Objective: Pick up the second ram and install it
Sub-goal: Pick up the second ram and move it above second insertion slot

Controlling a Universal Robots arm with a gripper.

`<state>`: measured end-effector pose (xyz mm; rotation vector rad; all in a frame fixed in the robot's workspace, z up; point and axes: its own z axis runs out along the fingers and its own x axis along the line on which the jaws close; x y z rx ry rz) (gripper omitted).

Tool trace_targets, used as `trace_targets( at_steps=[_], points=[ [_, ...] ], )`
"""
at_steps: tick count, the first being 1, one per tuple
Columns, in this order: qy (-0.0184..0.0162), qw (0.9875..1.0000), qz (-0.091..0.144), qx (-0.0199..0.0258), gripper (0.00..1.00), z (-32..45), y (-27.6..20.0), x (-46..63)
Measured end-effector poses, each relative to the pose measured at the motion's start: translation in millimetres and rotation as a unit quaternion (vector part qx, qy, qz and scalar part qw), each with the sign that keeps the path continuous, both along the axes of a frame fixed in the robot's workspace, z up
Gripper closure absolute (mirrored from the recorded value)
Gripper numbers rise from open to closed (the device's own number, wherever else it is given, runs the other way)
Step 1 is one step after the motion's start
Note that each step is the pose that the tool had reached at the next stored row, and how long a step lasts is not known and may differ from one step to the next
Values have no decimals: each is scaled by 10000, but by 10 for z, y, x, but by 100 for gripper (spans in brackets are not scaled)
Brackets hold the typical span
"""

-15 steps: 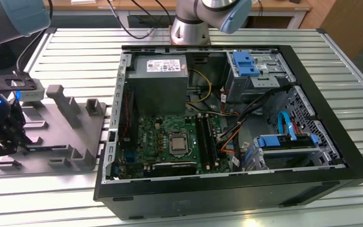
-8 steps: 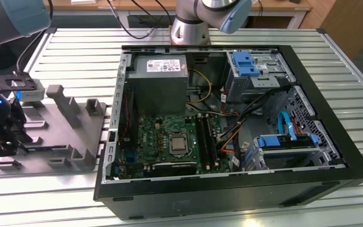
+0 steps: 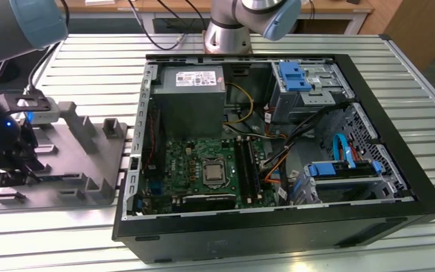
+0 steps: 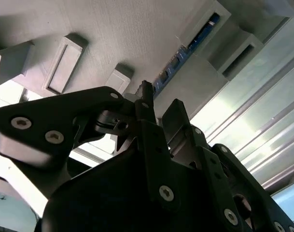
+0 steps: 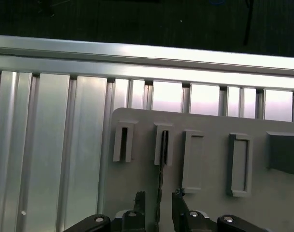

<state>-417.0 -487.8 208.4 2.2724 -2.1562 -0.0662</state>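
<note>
- ok so my claw is hanging low over the grey tray. Its two fingers are standing apart, one on each side of the ram stick. In both wrist views I'm seeing a gap on each side, so I'm not pinching it yet.
- the stick is sitting on edge in the tray. Its far end is tucked into one of the upright holders and its near end is poking in between my fingers. Nothing's lifted.
- the open computer case is sitting just beside the tray, well apart from the stick.
- what I'm worrying about: the stick is thin and I'm only straddling one end of it. If I'm sitting a bit off-centre, one finger is going to touch first and shove it sideways in its holder.
- also, grabbing that close to the end means it could be drooping or twisting in my grip. Pulling it out crooked could wedge it in the holder and drag the tray along.
- counting: one stick, one claw with two fingers, one tray and one case. In the first wrist view I'm counting four slotted holders in a row on the tray, plus one solid block at the end of the row.
</note>
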Motion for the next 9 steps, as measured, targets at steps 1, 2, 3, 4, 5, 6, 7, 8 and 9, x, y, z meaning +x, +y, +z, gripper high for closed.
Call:
trace_targets(
  at_steps=[1,2,3,4,5,6,7,8,9],
  points=[
    [1,10000,-26,0,64,-17,8,0],
    [1,10000,-49,0,64,-36,16,0],
    [2,10000,-66,0,64,-53,21,0],
    [2,10000,-79,0,64,-71,24,1],
    [2,10000,-83,0,64,-90,25,1],
    [2,10000,-85,0,64,-105,25,1],
    [2,10000,-86,0,64,-121,26,1],
    [2,10000,-86,0,64,-137,26,0],
    [2,10000,-86,0,64,-151,26,0]
  ],
)
